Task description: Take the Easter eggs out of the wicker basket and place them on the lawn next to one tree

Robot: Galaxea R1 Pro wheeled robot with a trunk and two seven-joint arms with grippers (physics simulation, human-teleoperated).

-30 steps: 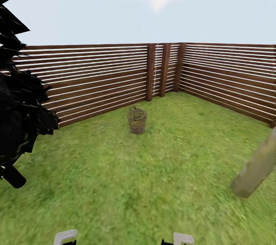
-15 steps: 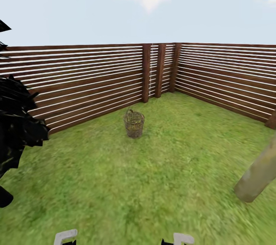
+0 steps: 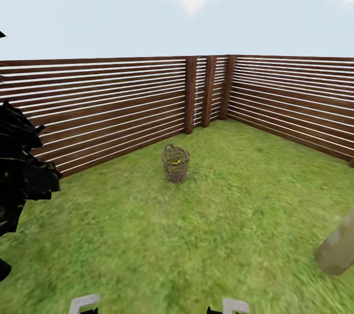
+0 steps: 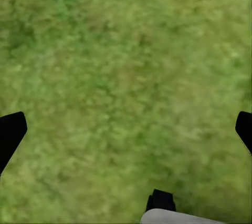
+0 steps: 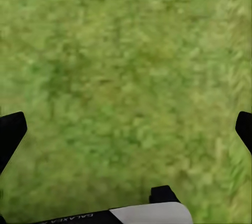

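1. Two arms are held low in front of the robot; in the head view only their white upper parts show, the left arm (image 3: pixel 83 303) and the right arm (image 3: pixel 235 305), both far in front of the wicker basket (image 3: pixel 175 163).
2. Both wrist cameras look straight down on the grass. The left gripper (image 4: pixel 126 129) has its black fingertips (image 4: pixel 10 132) far apart, with nothing between them. The right gripper (image 5: pixel 126 129) is the same, fingers (image 5: pixel 10 132) spread wide over bare grass.
3. The wicker basket is small, round and brown, of open weave with a thick rim and a thin loop at its back edge. It stands upright on the lawn (image 3: pixel 147 235), a little in front of the fence corner.
4. Something yellow (image 3: pixel 176 160) shows inside the basket; it is too small to tell if these are the eggs or how many.
5. The lawn is bright green and mottled. The fence (image 3: pixel 123 102) behind the basket is made of dark brown horizontal slats with thick posts.
6. A pale grey-beige tree trunk (image 3: pixel 338 250), leaning in the picture, is well apart from the basket on the right. A near-black, jagged cypress (image 3: pixel 19 176) is well apart on the left.
7. Compared with half a second ago, the whole view has shifted: the basket sits lower and slightly more right, and the trunk is closer to the picture corner. The camera has moved, not the things.
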